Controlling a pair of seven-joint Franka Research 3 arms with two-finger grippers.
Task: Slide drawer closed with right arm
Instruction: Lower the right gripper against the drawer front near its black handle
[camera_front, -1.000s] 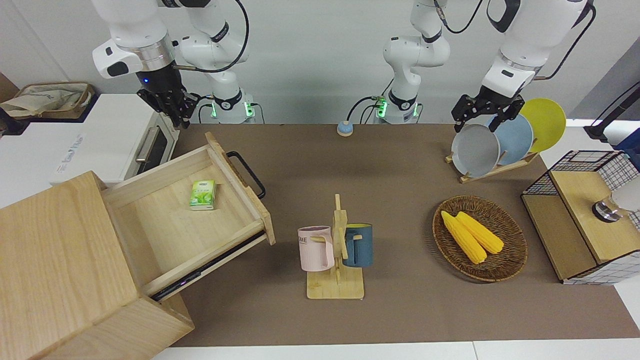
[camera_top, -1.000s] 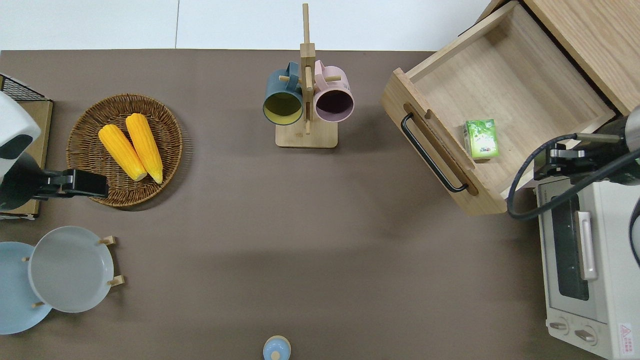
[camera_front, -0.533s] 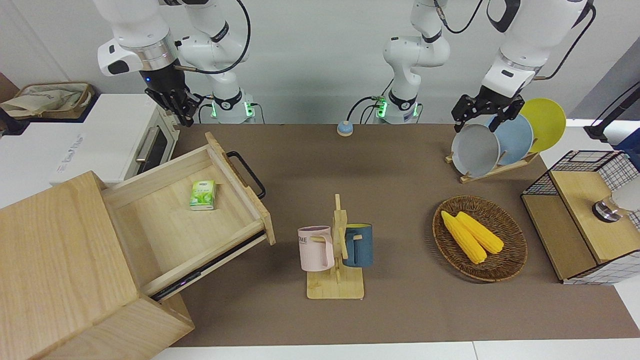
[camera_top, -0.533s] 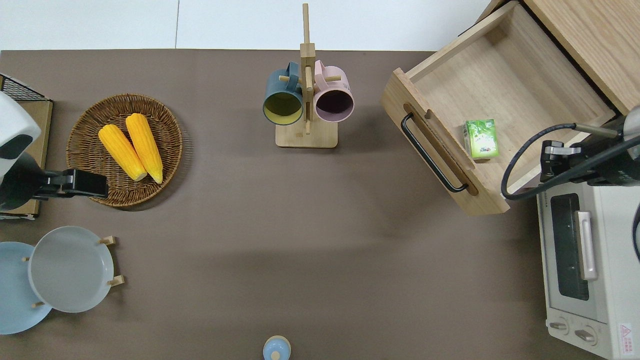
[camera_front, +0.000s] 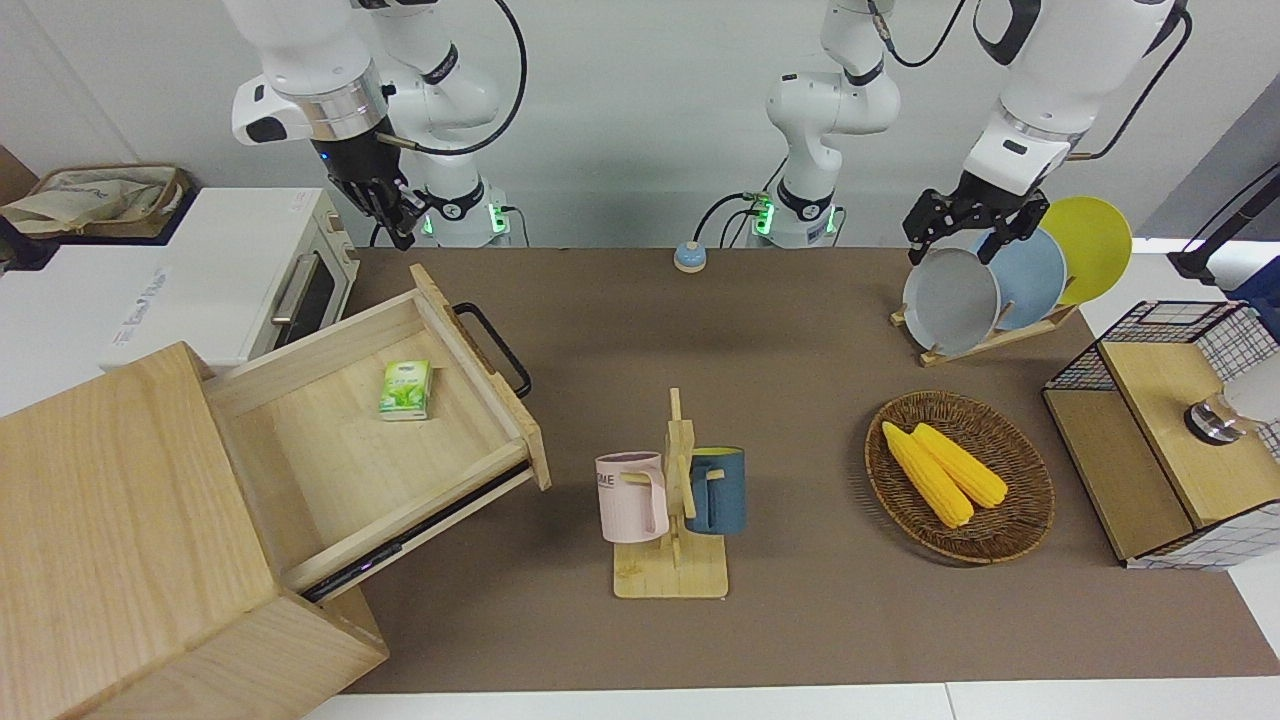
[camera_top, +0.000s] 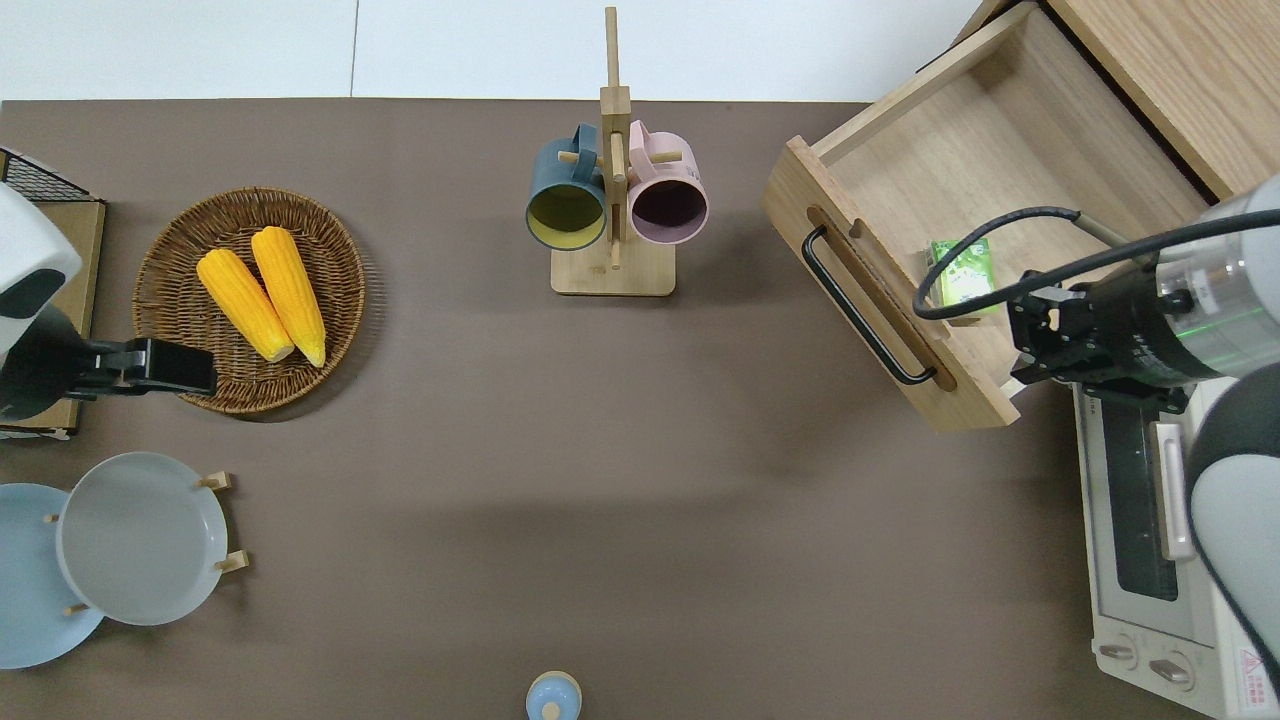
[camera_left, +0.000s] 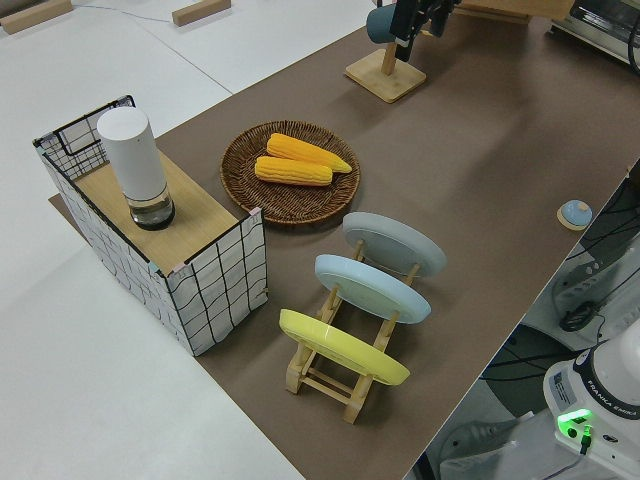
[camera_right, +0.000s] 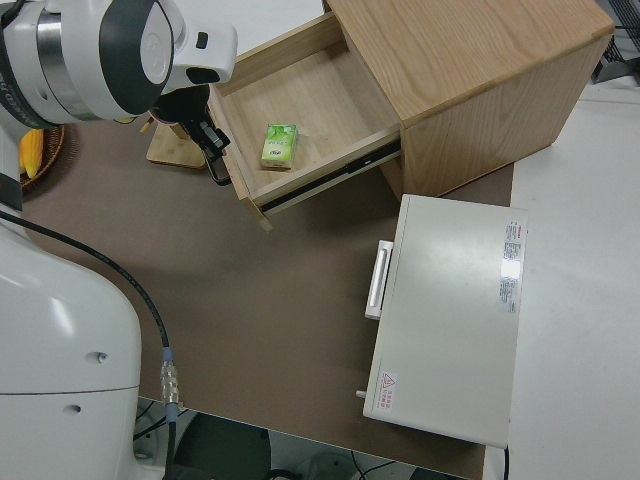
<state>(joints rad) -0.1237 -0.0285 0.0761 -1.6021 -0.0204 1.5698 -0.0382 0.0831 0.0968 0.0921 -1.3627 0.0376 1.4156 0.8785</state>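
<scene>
Presumably positioning for a push, the right pincer (camera_top: 1035, 340) hangs empty over the open drawer's (camera_top: 1010, 175) corner, opening indiscernible, handle (camera_top: 865, 305) alongside.

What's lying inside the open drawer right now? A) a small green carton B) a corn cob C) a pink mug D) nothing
A: a small green carton lies on the floor of the open drawer, near its handle end; the corn and mugs are elsewhere on the table.
</scene>
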